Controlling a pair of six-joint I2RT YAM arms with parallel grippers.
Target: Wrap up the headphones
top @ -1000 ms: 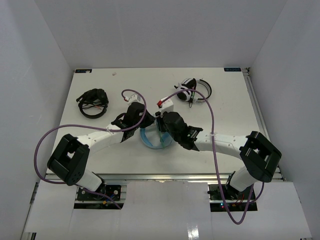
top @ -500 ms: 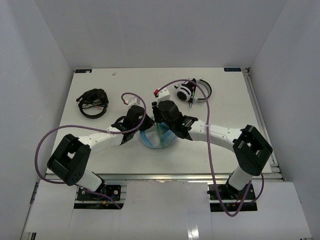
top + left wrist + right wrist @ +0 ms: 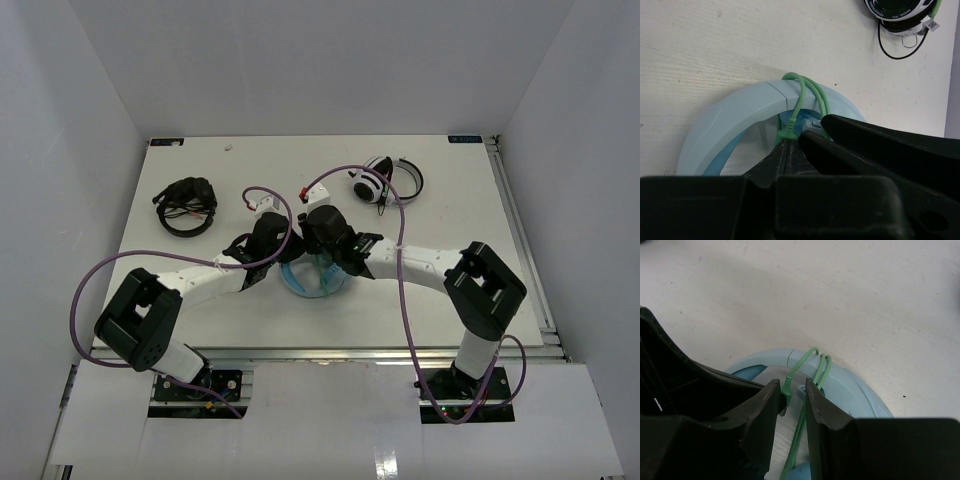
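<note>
White table (image 3: 865, 300); headphones (image 3: 850, 380) just beyond right hand (image 3: 791, 385), cable (image 3: 801, 365) between its parted fingers (image 3: 765, 405)

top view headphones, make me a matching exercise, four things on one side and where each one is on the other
1 light blue headphones
2 black headphones
3 white-and-black headphones
4 green cable

a far right
b looped over the headband
c far left
d centre

Pairs: 1-d, 2-c, 3-a, 4-b
</note>
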